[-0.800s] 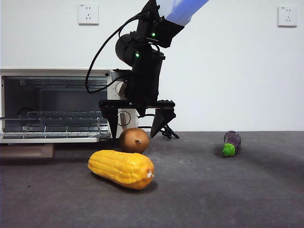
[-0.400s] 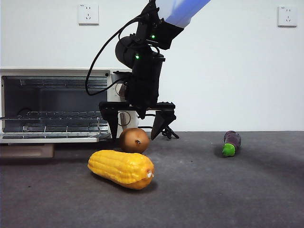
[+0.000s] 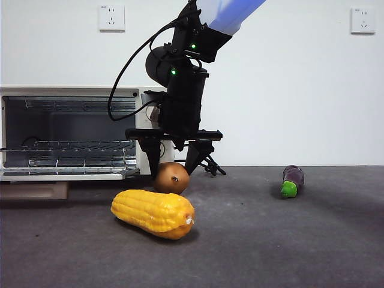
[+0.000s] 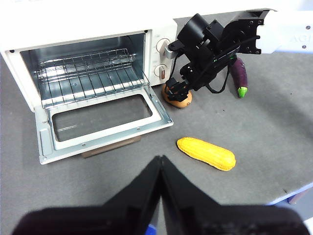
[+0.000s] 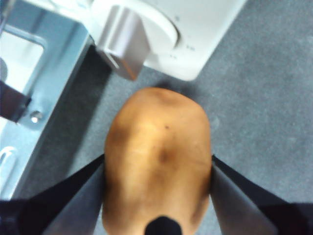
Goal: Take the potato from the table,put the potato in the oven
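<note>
Fingers of my right gripper (image 3: 173, 161) closed against both flanks of the potato (image 3: 171, 177), which sits on the desk (image 3: 288, 240).

I judge the grasp step is almost done; next I must lift it and carry it over the lowered door into the oven (image 3: 66, 132), whose racks look empty. My left gripper (image 4: 161, 164) waits, fingers together, holding nothing.
</note>
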